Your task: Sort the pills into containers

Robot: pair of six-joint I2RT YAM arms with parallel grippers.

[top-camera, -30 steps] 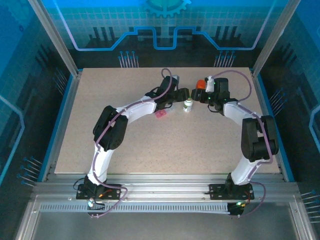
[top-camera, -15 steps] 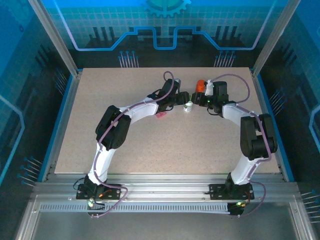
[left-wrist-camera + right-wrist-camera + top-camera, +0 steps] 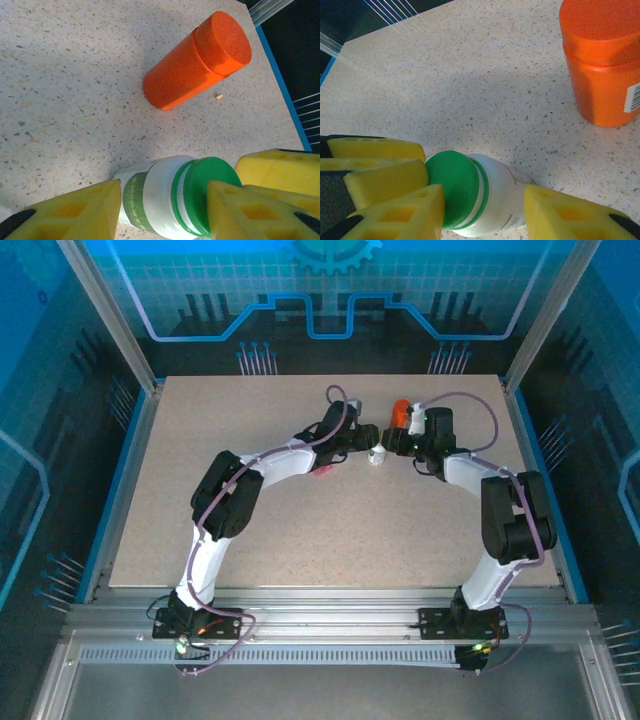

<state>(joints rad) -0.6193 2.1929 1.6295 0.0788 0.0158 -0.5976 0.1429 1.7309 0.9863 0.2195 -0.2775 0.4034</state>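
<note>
Now both arms are bending toward each other at the far middle of the speckled beige table (image 3: 200,500), and the short white plastic bottle with a green cap (image 3: 155,200) is sitting between their tips. The left gripper (image 3: 165,202) is straddling this bottle with its jaws partly open. One yellow foam finger (image 3: 75,215) is lying against the labelled body and the other is overlapping the green cap. I cannot tell whether they are pressing on the bottle or only framing it.

The right gripper (image 3: 484,207) is pointing in from the opposite side and is framing the same bottle at a similar width, with one finger in front of the cap and one beside the white body. Whether it is gripping is also not possible to tell. Fingers of the two grippers are lying just beside each other near the cap.

The all-orange cylindrical bottle (image 3: 602,65) is standing upright near the white one, apart from it, with its cap on. A small pale grain (image 3: 218,96) is lying on the table near it. The small pink vial (image 3: 322,472) is lying beside the left forearm.
</note>
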